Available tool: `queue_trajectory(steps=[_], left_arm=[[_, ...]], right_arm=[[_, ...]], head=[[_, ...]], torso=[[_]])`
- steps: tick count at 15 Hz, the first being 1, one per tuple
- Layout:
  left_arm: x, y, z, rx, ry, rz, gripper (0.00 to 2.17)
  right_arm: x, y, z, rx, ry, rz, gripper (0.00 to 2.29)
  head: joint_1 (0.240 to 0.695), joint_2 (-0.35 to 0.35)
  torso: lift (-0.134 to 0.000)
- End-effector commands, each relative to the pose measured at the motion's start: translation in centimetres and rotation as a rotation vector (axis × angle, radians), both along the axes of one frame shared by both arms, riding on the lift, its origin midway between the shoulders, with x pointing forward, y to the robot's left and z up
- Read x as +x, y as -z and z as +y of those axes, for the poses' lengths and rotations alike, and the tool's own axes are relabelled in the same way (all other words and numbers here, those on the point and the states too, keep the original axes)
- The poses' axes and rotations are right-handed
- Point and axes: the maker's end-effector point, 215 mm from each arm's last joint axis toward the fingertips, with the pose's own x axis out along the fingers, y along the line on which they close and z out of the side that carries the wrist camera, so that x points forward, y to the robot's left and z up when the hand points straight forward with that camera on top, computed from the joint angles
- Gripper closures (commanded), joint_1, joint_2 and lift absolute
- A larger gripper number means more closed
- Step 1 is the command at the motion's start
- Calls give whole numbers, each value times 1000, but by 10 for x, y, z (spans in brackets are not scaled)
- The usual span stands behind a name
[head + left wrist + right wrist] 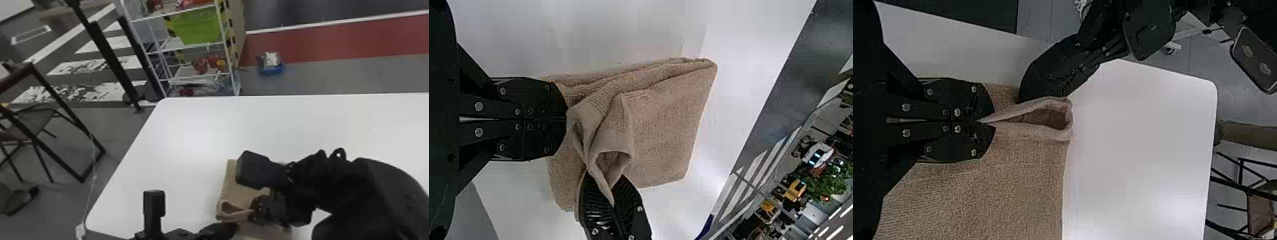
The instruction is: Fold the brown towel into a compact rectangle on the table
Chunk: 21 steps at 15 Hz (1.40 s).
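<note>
In the head view, the folded brown terry towel point(244, 188) lies on the white table point(191, 137). The left wrist view has the black left pincer point(565, 119) closed at its edge, grip uncertain. In the right wrist view, the black right pincer point(985, 121) pinches a raised flap; this looks like a late fold, needing laying flat next.

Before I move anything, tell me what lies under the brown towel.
The brown towel lies on the white table, whose top shows beside it. The patch directly beneath is covered, so I cannot say whether anything else is there.
</note>
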Motion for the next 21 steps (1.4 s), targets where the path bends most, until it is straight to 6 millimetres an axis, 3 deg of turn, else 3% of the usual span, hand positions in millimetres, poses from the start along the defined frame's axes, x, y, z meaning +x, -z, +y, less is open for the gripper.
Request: queue_trajectory(steps=[1,6,9,10,11,15,19,21], left_arm=[[0,0,-4,-3,5,0,1794],[0,1,-3,-4,3,3,1794],[0,1,-2,-4,1,2,1794],[1,2,-1,-3,0,3,1794],[1,1,-1,-2,-1,1,1794],[3,-4,3,0,-4,-11,1781],[4,-20,10,-18,-13,-38,1180],[6,-31,13,-35,-20,-60,556]], right_arm=[[-4,8,3,-12,-9,19,1295],[-2,14,6,-23,-9,23,1281],[-2,16,4,-22,7,37,1038],[-2,15,5,-19,14,42,842],[-2,15,4,-18,20,46,475],[2,20,3,-23,31,57,417],[8,24,-3,-29,47,65,417],[10,23,-3,-29,51,64,417]], head=[[695,350],[695,350],[695,350],[695,350],[695,350],[695,350],[695,350],[695,350]], torso=[[-123],[-123],[-123],[-123],[-123],[-123],[-123],[-123]])
